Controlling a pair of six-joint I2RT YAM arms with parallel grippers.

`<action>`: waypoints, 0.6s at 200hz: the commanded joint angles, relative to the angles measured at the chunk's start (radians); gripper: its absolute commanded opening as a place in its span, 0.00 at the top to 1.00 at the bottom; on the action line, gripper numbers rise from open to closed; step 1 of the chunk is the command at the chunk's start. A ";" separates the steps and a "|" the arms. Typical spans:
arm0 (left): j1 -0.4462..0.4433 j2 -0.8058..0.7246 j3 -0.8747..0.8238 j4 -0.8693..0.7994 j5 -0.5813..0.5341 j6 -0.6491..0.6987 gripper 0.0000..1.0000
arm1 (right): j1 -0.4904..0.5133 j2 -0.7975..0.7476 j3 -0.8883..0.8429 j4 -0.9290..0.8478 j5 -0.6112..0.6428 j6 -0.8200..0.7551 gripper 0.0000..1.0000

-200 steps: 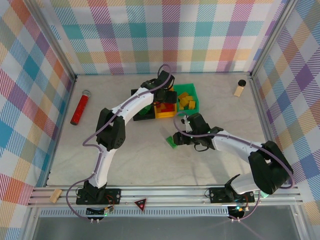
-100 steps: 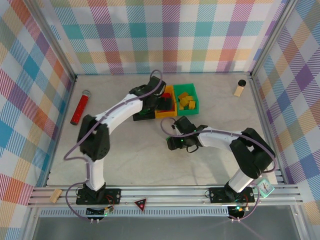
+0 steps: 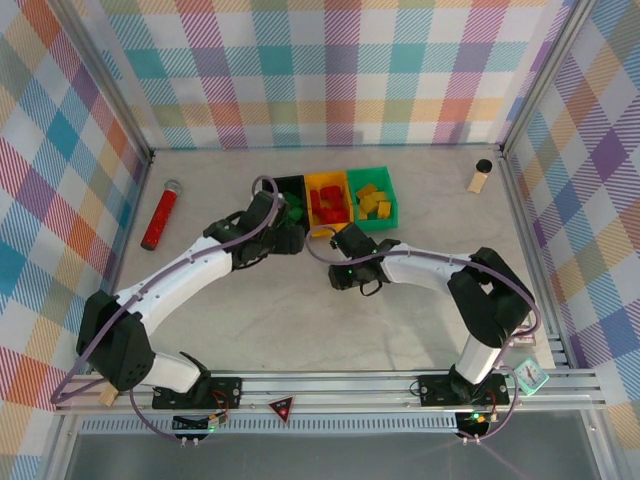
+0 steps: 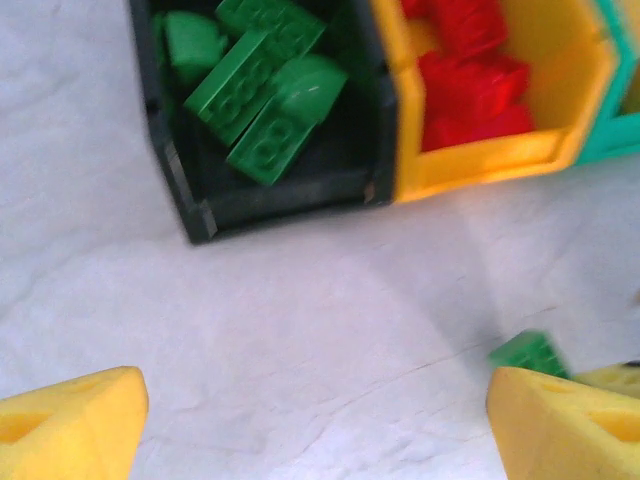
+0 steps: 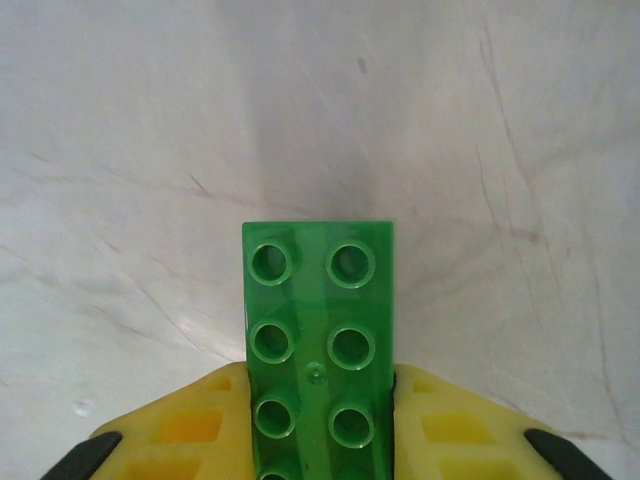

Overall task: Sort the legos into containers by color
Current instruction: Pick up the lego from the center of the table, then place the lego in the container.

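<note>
The left tool [image 4: 315, 425] is held spread and empty just before the black open-topped plastic bin [image 4: 285, 195] of green bricks [image 4: 262, 85], while a small green studded plastic brick [image 5: 318, 310] is pinched by the right tool [image 5: 320, 425] over the worktop [image 5: 150, 120], likely to be carried to that bin next.

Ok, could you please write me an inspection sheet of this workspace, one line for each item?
Surface: pale marbled tabletop, no spill seen.
Job's things: black plastic bin holds green studded bricks; yellow-orange plastic bin holds red studded bricks; green plastic bin holds yellow bricks; single green studded plastic brick is gripped.
Clutter: long red cylinder with grey cap; small tan bottle with black cap; both apart from the bins.
Grippers: left pincer open, empty; right pincer shut on that brick.
Cables: purple-grey cables, slack loops near the bins.
Surroundings: colourful plaid walls, aluminium frame.
</note>
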 commanded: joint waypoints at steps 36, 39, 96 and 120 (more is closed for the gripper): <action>0.033 -0.185 -0.202 -0.039 -0.110 -0.089 0.15 | 0.010 0.109 0.321 -0.053 -0.040 -0.004 0.74; 0.033 -0.192 -0.212 -0.041 -0.111 -0.092 0.15 | 0.010 0.120 0.341 -0.055 -0.038 -0.003 0.74; 0.043 -0.330 -0.308 -0.093 -0.126 -0.140 0.15 | -0.005 0.441 0.845 -0.206 0.023 -0.035 0.72; 0.047 -0.377 -0.336 -0.105 -0.140 -0.153 0.14 | -0.023 0.557 1.045 -0.281 0.035 -0.048 0.70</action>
